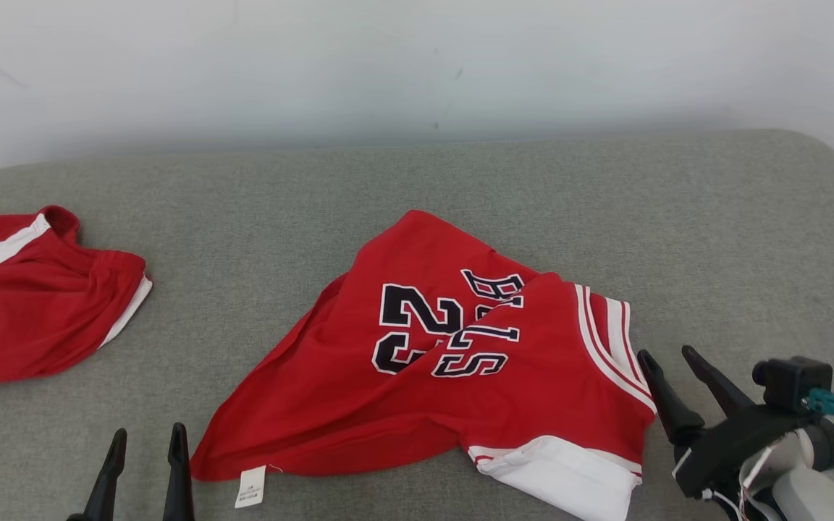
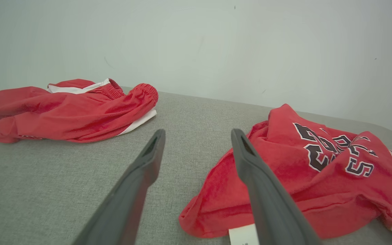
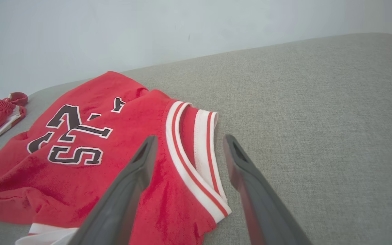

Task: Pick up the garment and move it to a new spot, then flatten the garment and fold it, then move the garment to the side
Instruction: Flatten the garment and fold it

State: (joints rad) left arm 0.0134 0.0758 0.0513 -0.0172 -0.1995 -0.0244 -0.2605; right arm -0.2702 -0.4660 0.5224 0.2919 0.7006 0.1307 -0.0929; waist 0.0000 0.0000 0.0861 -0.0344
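A: Head cam first. Where's the garment (image 1: 446, 362)?
B: Middle of the grey fabric surface (image 1: 460, 166), crumpled. It's a red knit jersey w/ black-and-white numerals, one flap folded over the lettering. Long axis runs approx. left-right. The hem corner w/ the white label (image 1: 250, 486) is near-left, the striped trim (image 1: 609, 340) at the right.
A: Grippers?
B: Left gripper (image 1: 150, 430) is just beside the label corner, right gripper (image 1: 666, 353) just beside the trim. Both have fingers spread, nothing in either. So the garment lies betw. them and each arm has its own end. Right looks a touch closer.
A: Left wrist cam?
B: Fingers wide apart. The hem corner lies to that arm's right, apparently not touching. Red shorts (image 2: 66, 112) w/ an elastic waistband are heaped well apart on the other side. Prob. not our item.
A: Right wrist?
B: Fingers splayed over the ribbed white-red trim edge; hovering, not touching. The cloth is soft, matte, wrinkly. The surface is a coarse grey weave, prob. grippy.
A: Next?
B: Flattening, I'd say: pinch both ends, pull apart along that axis. Thin cloth, so go low and catch one layer.
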